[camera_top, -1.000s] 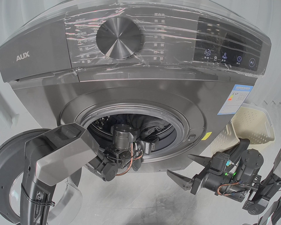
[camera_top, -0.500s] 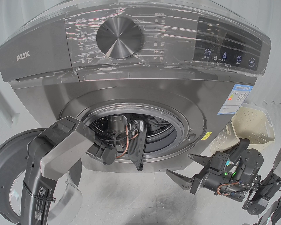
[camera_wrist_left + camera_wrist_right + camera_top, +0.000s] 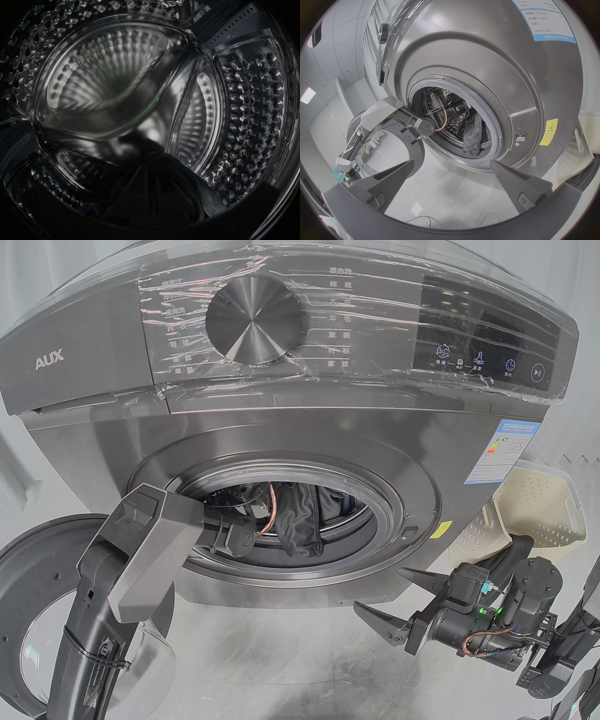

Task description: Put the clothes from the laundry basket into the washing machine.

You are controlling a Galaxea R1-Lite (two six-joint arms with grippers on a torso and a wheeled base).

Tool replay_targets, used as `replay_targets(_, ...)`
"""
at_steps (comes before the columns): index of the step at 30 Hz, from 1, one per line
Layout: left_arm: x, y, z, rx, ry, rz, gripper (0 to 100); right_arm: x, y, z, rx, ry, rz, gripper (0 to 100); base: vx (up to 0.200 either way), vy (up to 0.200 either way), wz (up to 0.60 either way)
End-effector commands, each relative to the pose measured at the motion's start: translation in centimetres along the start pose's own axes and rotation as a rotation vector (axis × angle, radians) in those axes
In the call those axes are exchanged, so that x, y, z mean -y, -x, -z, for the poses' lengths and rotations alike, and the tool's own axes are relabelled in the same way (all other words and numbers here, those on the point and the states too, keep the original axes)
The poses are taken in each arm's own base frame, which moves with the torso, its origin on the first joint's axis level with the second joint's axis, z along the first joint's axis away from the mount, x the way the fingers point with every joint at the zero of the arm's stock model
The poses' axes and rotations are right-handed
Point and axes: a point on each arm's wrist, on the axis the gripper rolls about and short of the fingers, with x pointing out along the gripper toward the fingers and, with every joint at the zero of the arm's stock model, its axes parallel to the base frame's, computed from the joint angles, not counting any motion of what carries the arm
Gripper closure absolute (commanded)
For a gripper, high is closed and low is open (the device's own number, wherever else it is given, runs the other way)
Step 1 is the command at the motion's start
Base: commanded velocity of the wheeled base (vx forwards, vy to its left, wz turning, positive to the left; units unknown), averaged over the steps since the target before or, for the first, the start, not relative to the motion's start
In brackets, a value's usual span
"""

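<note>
The grey washing machine (image 3: 300, 427) stands with its round opening (image 3: 281, 521) uncovered. My left arm goes into the drum, and my left gripper (image 3: 259, 496) is inside, shut on a dark garment (image 3: 300, 521) that hangs down above the opening's lower rim. From the left wrist the steel drum (image 3: 125, 81) shows, with dark cloth (image 3: 156, 187) low in it. My right gripper (image 3: 381, 591) hovers open and holds nothing, low in front of the machine at the right, near the cream laundry basket (image 3: 544, 509). The basket's inside is hidden.
The machine's door (image 3: 25, 590) is swung open at the left, beside my left arm. A grey floor (image 3: 300, 665) lies in front of the machine. The basket stands against the machine's right side.
My left gripper has risen from the opening's lower rim and gone deeper into the drum, lifting the dark garment with it. The right arm has stayed still.
</note>
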Motion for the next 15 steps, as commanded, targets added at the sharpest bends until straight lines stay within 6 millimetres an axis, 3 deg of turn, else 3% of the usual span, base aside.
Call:
replay_targets(1,-0.3,-0.9,0.5,0.047,0.014,-0.004,100,-0.2,0.0,0.1,-0.006,-0.001,-0.009,0,0.000,0.000,0.00)
replay_targets(10,-0.6,-0.5,2.4,0.007,0.008,-0.016,100,-0.3,0.0,0.3,-0.012,0.000,-0.015,0,0.000,0.000,0.00)
replay_targets(11,-0.5,-0.1,2.9,-0.025,0.006,-0.017,0,-0.3,0.1,0.3,-0.013,-0.002,-0.014,0,0.000,0.000,0.00)
replay_targets(14,-0.2,0.7,2.5,-0.066,0.008,-0.014,0,-0.3,0.1,0.3,-0.013,-0.002,-0.014,0,0.000,0.000,0.00)
replay_targets(15,0.3,1.9,2.4,-0.127,0.003,-0.010,0,-0.3,0.1,0.3,-0.013,-0.002,-0.014,0,0.000,0.000,0.00)
